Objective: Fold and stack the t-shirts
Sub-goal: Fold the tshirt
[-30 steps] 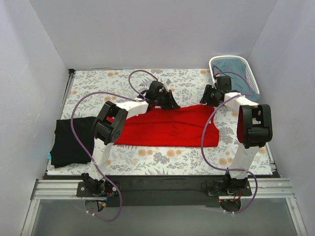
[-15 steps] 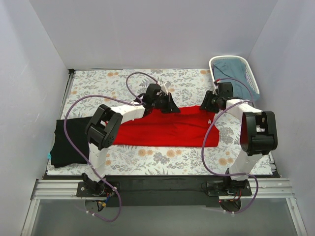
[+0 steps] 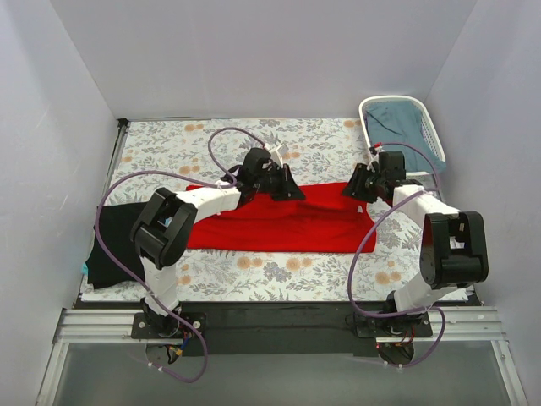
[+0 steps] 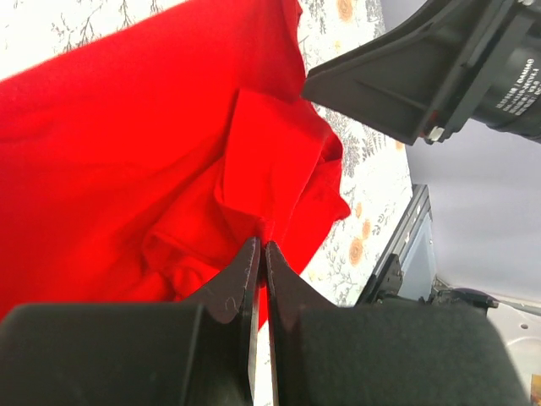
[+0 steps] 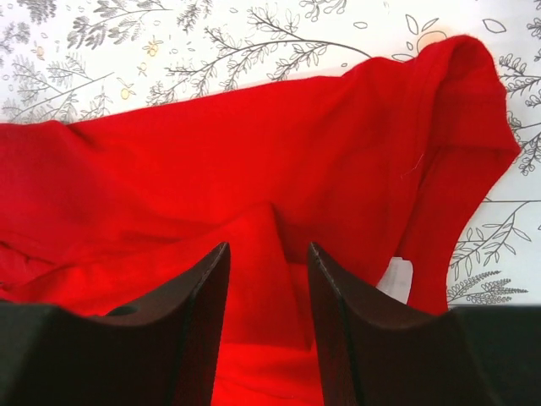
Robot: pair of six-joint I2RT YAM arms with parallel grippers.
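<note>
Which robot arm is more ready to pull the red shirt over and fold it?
Left, probably. The left gripper is pinched shut on a fold of the red shirt, so it could pull now. The right gripper is open over the cloth and would need to close first.

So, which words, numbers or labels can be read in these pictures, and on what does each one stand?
White print, two short lines, on the black housing of the right arm in the left wrist view: too small and blurred to read.
White label on the red t-shirt: no writing can be made out.
No other text shows in any view.
</note>
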